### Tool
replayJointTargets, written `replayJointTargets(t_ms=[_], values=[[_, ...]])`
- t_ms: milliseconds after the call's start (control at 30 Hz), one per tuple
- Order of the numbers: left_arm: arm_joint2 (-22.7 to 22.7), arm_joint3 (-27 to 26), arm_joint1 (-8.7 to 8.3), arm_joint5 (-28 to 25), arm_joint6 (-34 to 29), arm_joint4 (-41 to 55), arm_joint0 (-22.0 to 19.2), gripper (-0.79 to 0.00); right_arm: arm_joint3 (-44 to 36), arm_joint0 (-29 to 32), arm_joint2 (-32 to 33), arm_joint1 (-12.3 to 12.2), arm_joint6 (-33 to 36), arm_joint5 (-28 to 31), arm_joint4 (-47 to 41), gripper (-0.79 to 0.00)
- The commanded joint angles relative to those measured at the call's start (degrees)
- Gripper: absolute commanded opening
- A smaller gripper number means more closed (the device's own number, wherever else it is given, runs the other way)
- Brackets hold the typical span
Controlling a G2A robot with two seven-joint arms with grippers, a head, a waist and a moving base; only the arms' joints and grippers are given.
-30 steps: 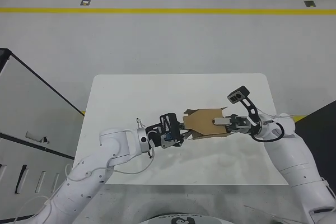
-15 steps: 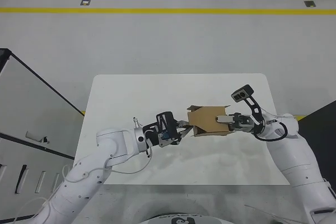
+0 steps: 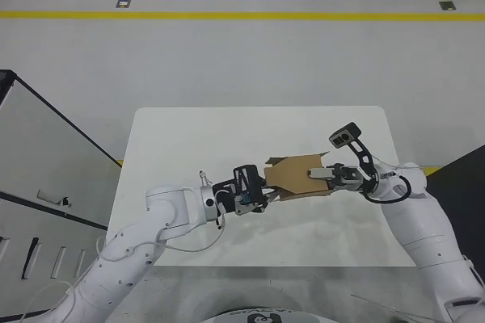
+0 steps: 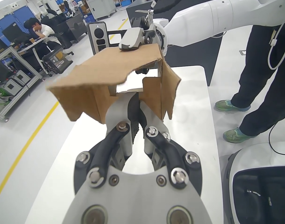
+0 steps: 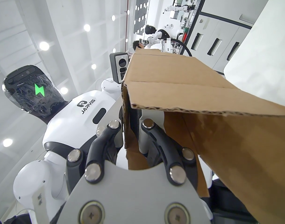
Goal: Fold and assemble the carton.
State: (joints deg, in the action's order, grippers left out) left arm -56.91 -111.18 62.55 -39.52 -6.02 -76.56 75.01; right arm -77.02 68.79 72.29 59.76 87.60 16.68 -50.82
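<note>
Top view: the carton (image 3: 295, 175), brown corrugated and part-erected, sits over the middle of the white tabletop (image 3: 226, 137), spanned between the two arms. Right claw (image 3: 314, 174) is on the carton's end toward the right arm; left claw (image 3: 267, 194) meets the opposite lower corner, just beside the flaps. Left wrist view: the left claw (image 4: 134, 99) has its fingers (image 4: 116, 110) drawn nearly together, with only a thin slit and a black pad showing between them. The tips sit at the carton's (image 4: 105, 71) lower edge, in the notch between two hanging flaps. Cannot tell whether a layer of cardboard is nipped between them. The carton stands open as a sleeve, top panel roughly level, side flaps pointing down, and a strip of tabletop shows through the opening. At the far end the right claw (image 4: 134, 58) pinches the top panel: one finger lies flat on top of it, the other beneath. The carton is lifted off the tabletop at that end. Right wrist view: the right claw (image 5: 129, 122) is pressed onto a cardboard wall that stands edge-on between its two fingers. The rest of the carton (image 5: 179, 82) runs away from the claw, corrugated cut edge toward the camera, a fold crease across the upper panel.
</note>
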Motion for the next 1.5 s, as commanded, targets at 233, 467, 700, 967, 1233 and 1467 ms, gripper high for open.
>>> replayJointTargets(t_ms=[233, 467, 700, 967, 1233, 1467], values=[[1.0, 0.8, 0.28, 0.4, -0.1, 0.2, -1.0, -0.785, 0.5, -0.3, -0.6, 0.3, 0.4, -0.4, -0.1, -0.785], [1.3, 1.0, 0.40, 0.7, -0.2, 0.2, -1.2, -0.785, 1.0, -0.4, -0.9, 0.5, 0.4, -0.4, 0.1, -0.785], [-0.1, 1.5, 0.33, 2.0, -0.3, 0.3, -1.4, -0.785, 2.9, -0.9, -0.1, 0.4, 0.4, -0.4, 0.1, -0.785], [-3.7, 0.6, -0.25, 2.3, -0.2, 0.2, -0.3, -0.785, 5.0, -1.2, 1.5, 0.3, 0.1, -0.1, 0.1, -0.785], [-5.5, -2.0, -0.62, 2.1, -0.6, 0.3, 1.2, -0.785, 7.2, -1.9, 2.1, 0.5, -0.7, 0.6, -0.9, -0.785], [-6.3, -4.5, -0.89, 2.0, -1.1, 0.1, 2.8, -0.785, 8.5, -2.4, 2.1, 0.8, -3.6, 0.4, -1.2, -0.785]])
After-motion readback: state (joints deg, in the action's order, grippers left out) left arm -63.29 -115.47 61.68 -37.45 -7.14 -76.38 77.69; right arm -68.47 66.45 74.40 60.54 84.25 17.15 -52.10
